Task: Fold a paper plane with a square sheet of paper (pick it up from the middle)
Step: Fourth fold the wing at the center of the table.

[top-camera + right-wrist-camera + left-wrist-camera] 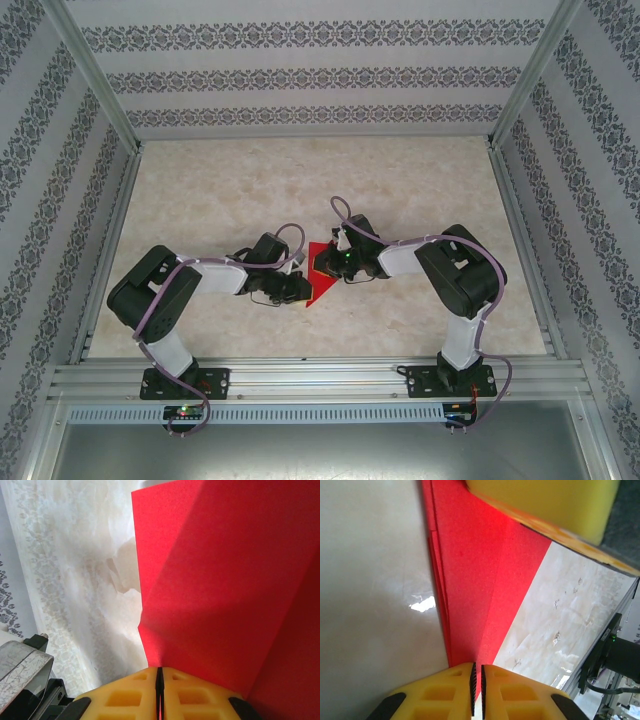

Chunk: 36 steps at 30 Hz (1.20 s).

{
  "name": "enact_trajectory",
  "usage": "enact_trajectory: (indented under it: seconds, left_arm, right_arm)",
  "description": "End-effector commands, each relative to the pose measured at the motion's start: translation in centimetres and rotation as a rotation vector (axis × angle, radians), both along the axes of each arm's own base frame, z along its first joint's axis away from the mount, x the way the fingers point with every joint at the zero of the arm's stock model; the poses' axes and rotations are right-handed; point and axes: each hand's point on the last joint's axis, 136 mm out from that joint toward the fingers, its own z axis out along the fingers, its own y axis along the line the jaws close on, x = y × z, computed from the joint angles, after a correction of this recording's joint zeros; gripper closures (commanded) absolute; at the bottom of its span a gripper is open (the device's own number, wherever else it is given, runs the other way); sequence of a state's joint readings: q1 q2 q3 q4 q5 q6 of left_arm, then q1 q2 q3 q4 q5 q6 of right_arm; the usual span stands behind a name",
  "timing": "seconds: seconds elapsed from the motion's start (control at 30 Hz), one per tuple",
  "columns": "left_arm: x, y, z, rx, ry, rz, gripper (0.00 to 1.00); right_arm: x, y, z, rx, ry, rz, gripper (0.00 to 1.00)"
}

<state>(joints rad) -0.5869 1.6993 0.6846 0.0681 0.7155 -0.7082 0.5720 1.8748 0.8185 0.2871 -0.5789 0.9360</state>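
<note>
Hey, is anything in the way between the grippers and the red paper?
Nothing visible stands in the way. The left gripper and the right gripper are each nearly shut at the red paper, which lies beneath the fingertips.

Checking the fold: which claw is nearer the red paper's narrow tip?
Left. The left claw is at the paper near that tip; the right claw is at its wider end.

Creased bright-red paper (318, 288), partly folded
</note>
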Motion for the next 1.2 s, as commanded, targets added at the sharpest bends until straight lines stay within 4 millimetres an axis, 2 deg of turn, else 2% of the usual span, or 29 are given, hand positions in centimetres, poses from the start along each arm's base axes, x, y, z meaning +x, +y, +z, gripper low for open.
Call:
enact_trajectory:
  seconds: [0.0, 0.23, 0.37, 0.43, 0.6, 0.67, 0.77, 0.87, 0.97, 1.07, 1.17]
  left_arm:
    - [-6.0, 2.6, -3.0, 0.11, 0.22, -0.067, 0.85]
    - [-8.3, 4.1, -3.0, 0.2, 0.232, -0.121, 0.85]
    - [-8.4, 3.5, -2.1, 0.174, 0.212, -0.133, 0.86]
    - [-7.5, 3.4, -1.1, 0.17, 0.156, -0.115, 0.87]
    - [-4.5, 2.7, 3.1, 0.135, -0.019, -0.059, 0.88]
    - [-3.1, 1.8, 4.5, 0.092, -0.074, -0.035, 0.88]
    - [-1.0, 0.2, 5.5, 0.038, -0.115, -0.013, 0.89]
    - [0.7, -1.3, 5.5, 0.013, -0.124, -0.018, 0.89]
    - [1.7, -2.3, 4.6, -0.013, -0.118, -0.001, 0.89]
    - [1.7, -3.1, 3.3, -0.052, -0.08, -0.001, 0.89]
    - [0.8, -2.4, 0.8, -0.005, -0.006, 0.004, 0.89]
  right_arm:
    - [-1.3, -2.6, -4.4, -0.157, 0.087, -0.034, 0.88]
    - [-1.5, -2.6, -4.6, -0.164, 0.089, -0.03, 0.88]
    - [-1.5, -2.7, -4.6, -0.165, 0.09, -0.03, 0.88]
    - [-1.5, -2.7, -4.5, -0.164, 0.089, -0.029, 0.88]
    - [-1.6, -2.7, -4.6, -0.165, 0.091, -0.03, 0.88]
    - [-1.7, -2.7, -4.6, -0.165, 0.092, -0.031, 0.88]
    - [-1.6, -2.7, -4.6, -0.165, 0.089, -0.032, 0.88]
    - [-1.6, -2.7, -4.6, -0.163, 0.09, -0.031, 0.88]
    - [-1.8, -2.7, -4.6, -0.166, 0.092, -0.028, 0.88]
    - [-1.7, -2.7, -4.6, -0.167, 0.089, -0.028, 0.88]
    - [-1.8, -2.7, -4.6, -0.168, 0.091, -0.028, 0.88]
